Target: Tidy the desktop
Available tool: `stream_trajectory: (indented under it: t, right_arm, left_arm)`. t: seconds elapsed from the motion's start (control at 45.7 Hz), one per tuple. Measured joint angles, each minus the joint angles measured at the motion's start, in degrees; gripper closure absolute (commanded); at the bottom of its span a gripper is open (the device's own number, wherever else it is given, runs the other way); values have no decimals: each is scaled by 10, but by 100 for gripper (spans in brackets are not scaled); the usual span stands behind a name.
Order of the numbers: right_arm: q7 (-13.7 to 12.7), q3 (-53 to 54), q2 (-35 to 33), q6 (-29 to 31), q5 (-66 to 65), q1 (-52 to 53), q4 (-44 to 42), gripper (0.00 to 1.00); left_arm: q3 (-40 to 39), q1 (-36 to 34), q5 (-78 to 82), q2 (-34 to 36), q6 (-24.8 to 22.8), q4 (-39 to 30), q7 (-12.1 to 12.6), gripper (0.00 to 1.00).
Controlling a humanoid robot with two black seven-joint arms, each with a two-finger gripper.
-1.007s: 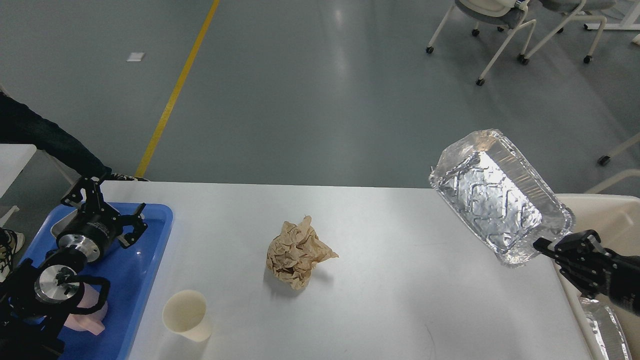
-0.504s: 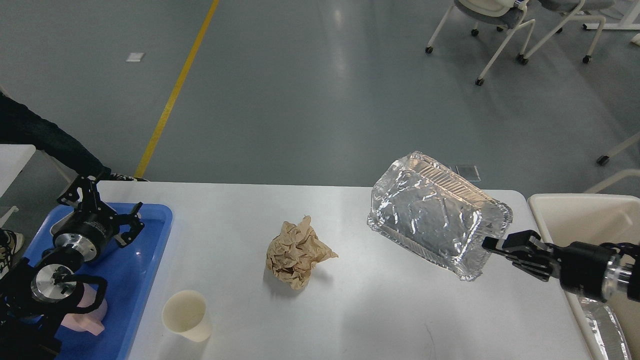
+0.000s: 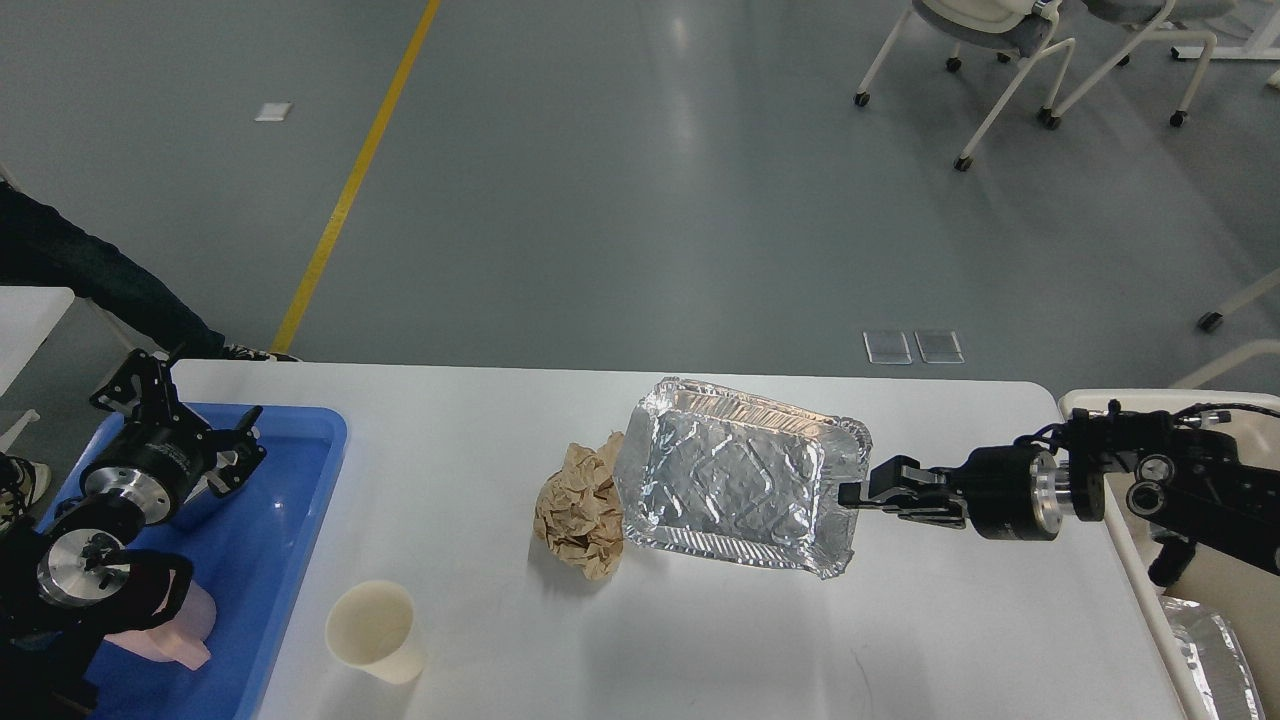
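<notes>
Desktop point(image 3: 480, 420), white with rounded corners, fills the lower view from the blue tray point(image 3: 290, 520) at its left end to the cream bin point(image 3: 1130, 540) beside its right edge. Right gripper point(image 3: 862, 493) reaches in from the right, clamped on the rim of a foil pan point(image 3: 735, 475) tilted above the surface, its left edge overlapping a crumpled brown paper ball point(image 3: 578, 510). Left gripper point(image 3: 190, 445) hangs over the tray; it is open and empty. Paper cup point(image 3: 372, 630) stands near the front edge.
</notes>
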Motion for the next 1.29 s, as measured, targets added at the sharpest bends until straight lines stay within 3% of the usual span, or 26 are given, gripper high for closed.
stream_trajectory:
  t: [0.329,0.701,1.292]
  right_arm:
    - [-1,-12,67,110,2,43,-120,100]
    - [0,-69,122,179,5,104,-142,100]
    - [-1,-104,160,190,46,150,-230,100]
  left_arm:
    - [-1,-4,1,6,-4,1,1,3]
    - [2,-5,1,5,-10,1,1,3]
    - [2,-3,2,6,-9,-2,2,3]
